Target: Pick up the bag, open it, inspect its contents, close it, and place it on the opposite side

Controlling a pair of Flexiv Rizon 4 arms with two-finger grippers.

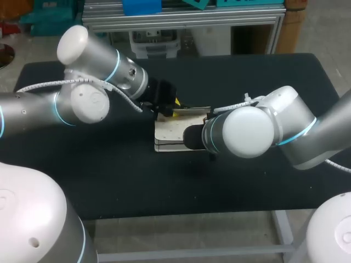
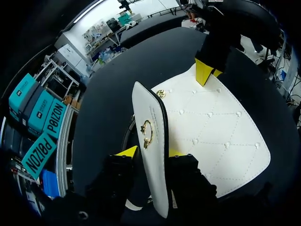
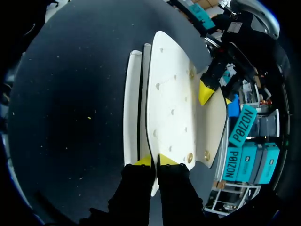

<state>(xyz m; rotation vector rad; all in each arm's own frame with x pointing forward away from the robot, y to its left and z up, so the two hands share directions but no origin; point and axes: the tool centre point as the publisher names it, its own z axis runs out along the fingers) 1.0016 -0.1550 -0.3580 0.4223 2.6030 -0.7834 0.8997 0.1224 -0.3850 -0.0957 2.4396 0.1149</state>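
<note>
Two grippers are on one white bag point(image 1: 173, 131), which sits in the middle of the table point(image 1: 109, 181) between my arms. My left gripper point(image 2: 151, 153) is clamped on the flap point(image 2: 149, 106), standing it on edge. My right gripper point(image 3: 157, 161) pinches the bag at its opposite edge. To open it well, I'd pin the bag with the right and swing the flap back slowly, without tugging. Count: one bag, one flap, one gold ring clasp point(image 2: 146, 133).

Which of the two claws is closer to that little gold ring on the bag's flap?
Left. The left gripper clamps the raised flap, with the gold ring just ahead of it; the right gripper pinches the far edge of the bag.
</note>
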